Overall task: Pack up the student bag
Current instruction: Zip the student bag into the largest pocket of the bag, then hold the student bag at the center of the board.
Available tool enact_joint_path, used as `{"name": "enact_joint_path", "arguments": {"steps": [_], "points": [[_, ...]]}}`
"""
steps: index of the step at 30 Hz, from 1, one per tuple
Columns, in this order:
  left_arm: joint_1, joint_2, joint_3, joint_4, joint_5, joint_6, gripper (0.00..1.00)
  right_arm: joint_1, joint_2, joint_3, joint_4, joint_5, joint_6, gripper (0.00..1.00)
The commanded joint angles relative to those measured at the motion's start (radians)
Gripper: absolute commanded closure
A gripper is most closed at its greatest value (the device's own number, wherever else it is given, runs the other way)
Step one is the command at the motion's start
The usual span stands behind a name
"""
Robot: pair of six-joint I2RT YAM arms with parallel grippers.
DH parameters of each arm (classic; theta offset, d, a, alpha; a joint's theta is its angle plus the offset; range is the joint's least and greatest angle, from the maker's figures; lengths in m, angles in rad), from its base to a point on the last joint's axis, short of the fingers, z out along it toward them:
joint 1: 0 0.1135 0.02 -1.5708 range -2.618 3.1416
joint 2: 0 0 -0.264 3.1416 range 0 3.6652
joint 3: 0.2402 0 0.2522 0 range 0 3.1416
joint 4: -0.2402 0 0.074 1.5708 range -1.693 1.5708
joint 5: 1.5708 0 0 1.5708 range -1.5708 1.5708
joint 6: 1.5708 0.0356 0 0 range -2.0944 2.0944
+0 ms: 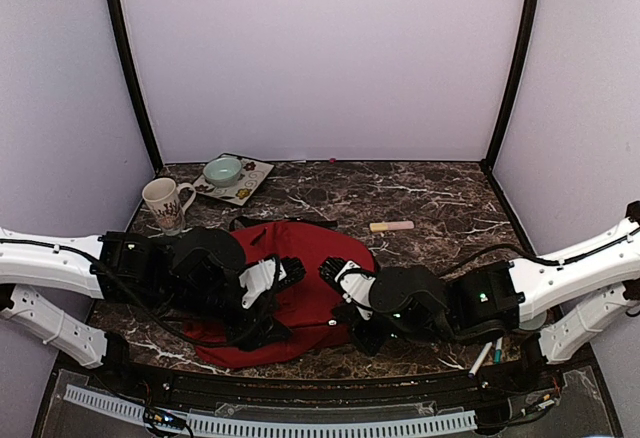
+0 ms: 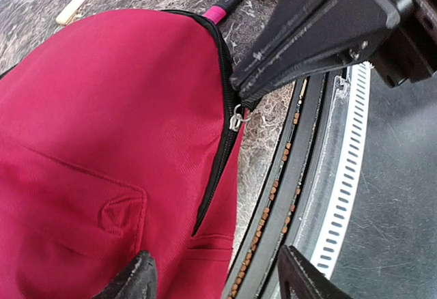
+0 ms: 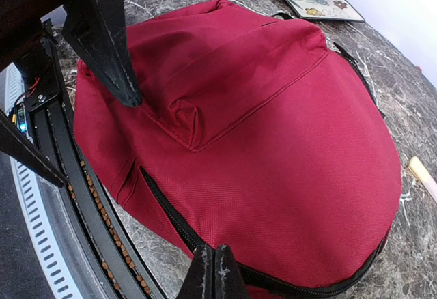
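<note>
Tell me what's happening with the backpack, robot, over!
Left hand open over the student bag's near edge. Right hand shut, tips at the zipper. Bag lying flat, nothing on top. Mug and bowl just off its back left corner.

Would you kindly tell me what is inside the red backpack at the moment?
Only a narrow dark slit shows along the black zipper of the student bag. The red fabric covers everything inside, so any contents cannot be seen.

Red student bag (image 1: 305, 310), flat, seemingly partly unzipped

Left tool (image 2: 213, 266) agape, right tool (image 3: 215, 263) closed tight, both low.
</note>
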Motion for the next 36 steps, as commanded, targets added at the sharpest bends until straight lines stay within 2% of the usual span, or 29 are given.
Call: {"name": "enact_joint_path", "arguments": {"steps": [1, 14, 25, 32, 34, 36], "points": [[-0.002, 0.028, 0.028, 0.052, -0.005, 0.086, 0.36, 0.006, -0.042, -0.017, 0.061, 0.04, 0.059, 1.0], [-0.002, 0.097, 0.001, 0.146, 0.011, 0.146, 0.35, 0.007, -0.064, -0.023, 0.065, 0.066, 0.095, 1.0], [-0.002, 0.206, -0.025, 0.319, -0.001, 0.165, 0.36, 0.007, -0.105, -0.037, 0.066, 0.096, 0.125, 1.0], [-0.002, 0.261, -0.072, 0.42, -0.046, 0.208, 0.45, 0.006, -0.17, -0.082, 0.095, 0.121, 0.157, 1.0], [-0.002, 0.285, -0.072, 0.434, -0.046, 0.213, 0.51, 0.006, -0.191, -0.096, 0.111, 0.12, 0.159, 1.0], [-0.002, 0.301, -0.07, 0.445, -0.049, 0.214, 0.61, 0.007, -0.21, -0.108, 0.125, 0.119, 0.157, 1.0]]}}
